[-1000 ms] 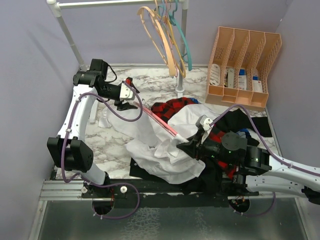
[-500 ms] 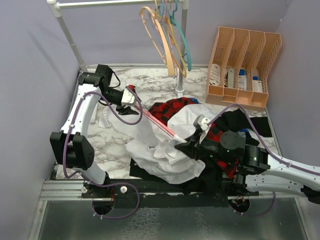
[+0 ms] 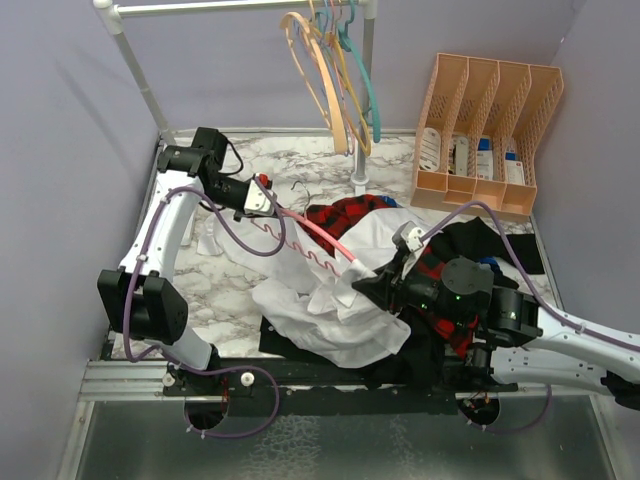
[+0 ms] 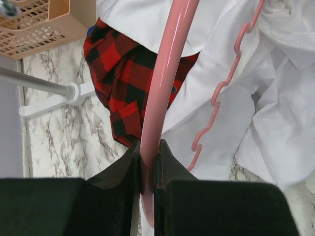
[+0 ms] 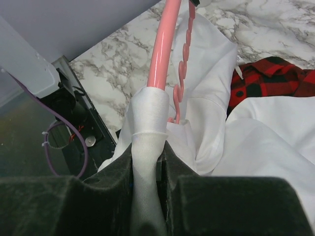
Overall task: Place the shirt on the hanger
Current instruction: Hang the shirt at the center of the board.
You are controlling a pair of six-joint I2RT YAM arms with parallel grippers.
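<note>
Gripping the smooth pink hanger (image 4: pixel 170 73), left pincer (image 4: pixel 147 148), right pincer (image 5: pixel 147 150) pinching thin white shirt (image 5: pixel 256 145) fabric

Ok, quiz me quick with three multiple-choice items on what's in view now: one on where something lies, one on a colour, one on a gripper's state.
1. The plaid shirt lies: A hanging in the air; B on the table, partly under the white shirt; C folded in a neat stack.
2. The hanger in the left gripper is: A pink; B teal; C peach.
3. The right gripper is: A open, empty; B shut on the plaid shirt; C shut on white shirt fabric over the hanger's end.
Answers: B, red checks show from beneath white cloth; A, a pink bar sits in its grip; C, white cloth is pinched, pink bar emerging above.
</note>
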